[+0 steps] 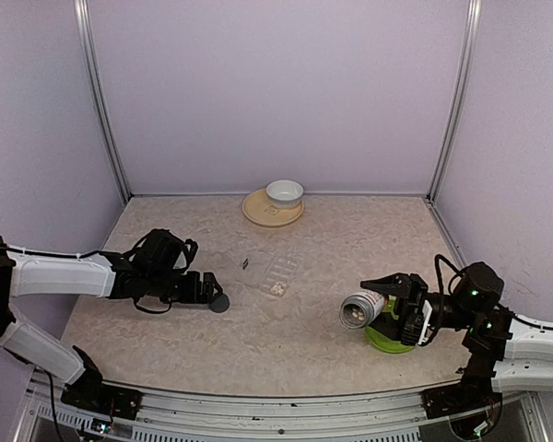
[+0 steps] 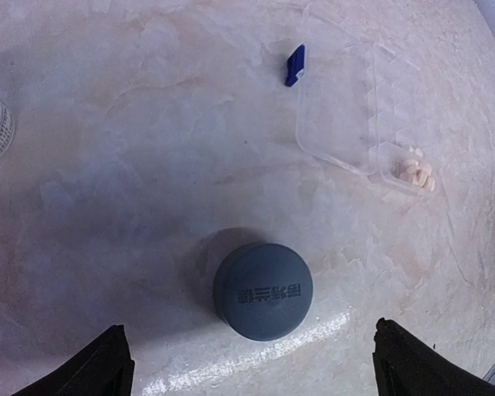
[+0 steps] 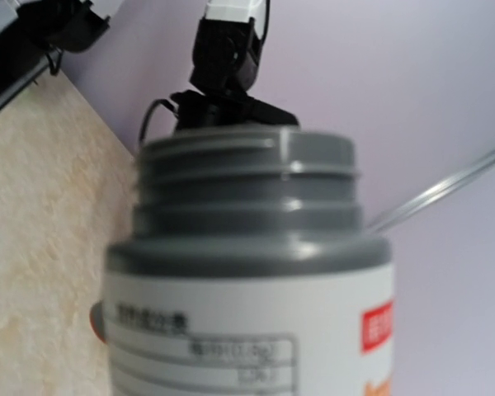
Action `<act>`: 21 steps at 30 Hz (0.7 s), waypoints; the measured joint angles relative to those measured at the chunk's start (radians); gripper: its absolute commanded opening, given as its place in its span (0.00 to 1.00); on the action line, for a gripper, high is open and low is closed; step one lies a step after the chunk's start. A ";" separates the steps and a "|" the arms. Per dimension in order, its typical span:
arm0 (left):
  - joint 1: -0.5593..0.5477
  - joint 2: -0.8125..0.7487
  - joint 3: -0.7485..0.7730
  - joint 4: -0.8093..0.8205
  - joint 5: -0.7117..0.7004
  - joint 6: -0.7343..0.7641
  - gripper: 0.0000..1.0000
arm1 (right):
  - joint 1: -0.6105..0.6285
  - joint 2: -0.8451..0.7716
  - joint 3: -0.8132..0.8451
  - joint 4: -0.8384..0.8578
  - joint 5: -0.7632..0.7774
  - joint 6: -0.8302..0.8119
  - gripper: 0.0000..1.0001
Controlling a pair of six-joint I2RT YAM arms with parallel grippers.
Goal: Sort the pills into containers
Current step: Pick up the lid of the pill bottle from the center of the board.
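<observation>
The speckled tan table [image 1: 286,354] holds everything. The right gripper [image 1: 384,298] is clamped round a white bottle with a grey screw neck [image 1: 360,311]. The bottle is tipped on its side, open mouth toward the left arm's side, and it hides part of a round green plate [image 1: 387,342]. Up close the bottle is blurry and its label is too fuzzy to read.

The flat clear plastic pill box [image 1: 275,267] lies mid-table. It is so see-through that its edges are hard to follow.

The left gripper [image 1: 205,288] has its fingers wide apart, near a round dark grey cap [image 2: 262,290].

The tiny whitish pills [image 2: 414,172] sit heaped in one compartment at the box's near end.
</observation>
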 measured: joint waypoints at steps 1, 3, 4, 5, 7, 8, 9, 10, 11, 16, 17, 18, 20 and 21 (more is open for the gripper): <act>0.000 0.018 0.003 -0.005 0.002 0.000 0.99 | -0.005 -0.001 0.000 0.000 0.001 0.001 0.40; 0.000 0.046 0.014 -0.008 0.005 0.000 0.99 | -0.013 -0.006 0.000 -0.004 0.007 0.006 0.40; 0.000 0.058 0.021 -0.008 0.007 0.000 0.99 | -0.015 -0.011 0.000 -0.007 0.011 0.009 0.40; 0.000 0.071 0.031 -0.007 0.009 0.001 0.99 | -0.017 -0.019 -0.002 -0.009 0.016 0.016 0.41; 0.000 0.098 0.052 -0.004 0.015 0.002 0.99 | -0.021 -0.040 -0.005 -0.011 0.024 0.027 0.41; 0.000 0.111 0.063 -0.003 0.018 0.003 0.99 | -0.023 -0.048 -0.005 -0.011 0.029 0.032 0.41; 0.001 0.127 0.073 -0.003 0.022 0.003 0.99 | -0.023 -0.054 -0.005 -0.011 0.035 0.038 0.40; 0.001 0.142 0.083 -0.002 0.023 0.004 0.99 | -0.023 -0.056 -0.005 -0.011 0.037 0.043 0.40; 0.001 0.159 0.093 -0.004 0.023 0.006 0.99 | -0.023 -0.056 -0.005 -0.011 0.041 0.047 0.39; 0.000 0.225 0.135 -0.017 0.016 0.010 0.98 | -0.023 -0.018 -0.005 -0.012 0.062 0.059 0.38; -0.005 0.232 0.142 -0.024 0.007 0.013 0.98 | -0.023 -0.007 -0.005 -0.013 0.064 0.061 0.38; -0.008 0.238 0.148 -0.029 -0.003 0.015 0.97 | -0.023 0.000 -0.005 -0.013 0.065 0.062 0.38; -0.021 0.251 0.165 -0.043 -0.026 0.021 0.93 | -0.024 0.011 -0.005 -0.009 0.064 0.065 0.38; -0.029 0.258 0.175 -0.051 -0.035 0.023 0.93 | -0.026 0.016 -0.005 -0.004 0.061 0.068 0.38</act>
